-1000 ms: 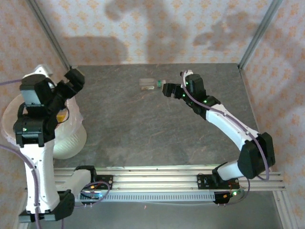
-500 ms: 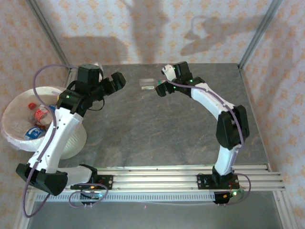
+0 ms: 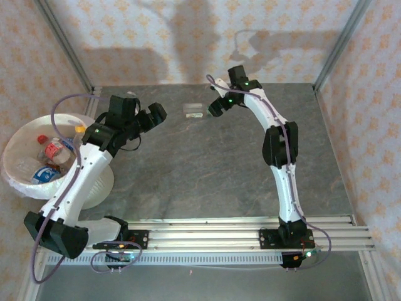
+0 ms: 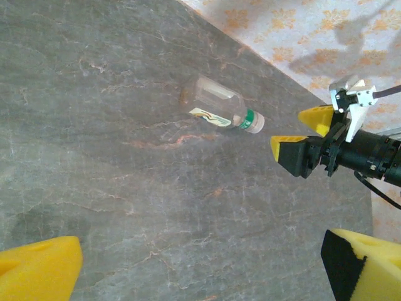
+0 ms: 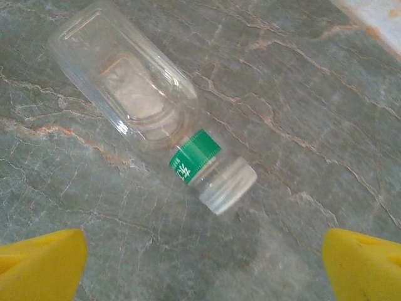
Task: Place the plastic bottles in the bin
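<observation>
One clear plastic bottle [image 3: 193, 110] with a green neck band and a clear cap lies on its side at the back middle of the grey table. In the right wrist view the bottle [image 5: 144, 113] lies just beyond my open right gripper [image 5: 203, 269], cap end nearest, nothing between the yellow pads. From above, the right gripper [image 3: 213, 108] sits just right of the cap. My left gripper [image 3: 156, 114] hangs open left of the bottle [image 4: 216, 108], well short of it. The bin [image 3: 15, 166] stands at the left edge, with several bottles [image 3: 51, 148] inside.
Patterned walls and metal corner posts [image 3: 62, 44] close in the table at the back and sides. An aluminium rail [image 3: 207, 233] with both arm bases runs along the near edge. The right gripper [image 4: 302, 133] shows in the left wrist view, beside the bottle's cap.
My left arm has swung from above the bin out over the table towards the lying bottle. My right arm has stretched further back, its gripper staying by the cap.
</observation>
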You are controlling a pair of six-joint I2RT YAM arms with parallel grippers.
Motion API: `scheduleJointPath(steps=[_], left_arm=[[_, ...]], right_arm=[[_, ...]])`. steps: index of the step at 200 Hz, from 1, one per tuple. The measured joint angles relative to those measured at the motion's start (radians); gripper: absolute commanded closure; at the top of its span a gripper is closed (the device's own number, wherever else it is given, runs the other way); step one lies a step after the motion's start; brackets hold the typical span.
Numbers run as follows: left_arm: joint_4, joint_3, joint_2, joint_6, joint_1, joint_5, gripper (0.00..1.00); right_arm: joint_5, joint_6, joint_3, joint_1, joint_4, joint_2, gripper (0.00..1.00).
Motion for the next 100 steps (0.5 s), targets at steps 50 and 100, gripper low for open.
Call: scheduleJointPath(steps=[50, 100], left_arm=[[0.005, -0.005, 0.071, -0.008, 0.0, -0.005, 0.0], [-0.011, -0.004, 0.11, -0.002, 0.0, -0.019, 0.0]], right_arm=[[-0.025, -0.107, 0.183, 0.006, -0.041, 0.153, 0.1], [-0.006, -0.199, 0.225, 0.006, -0.002, 0.245, 0.11]])
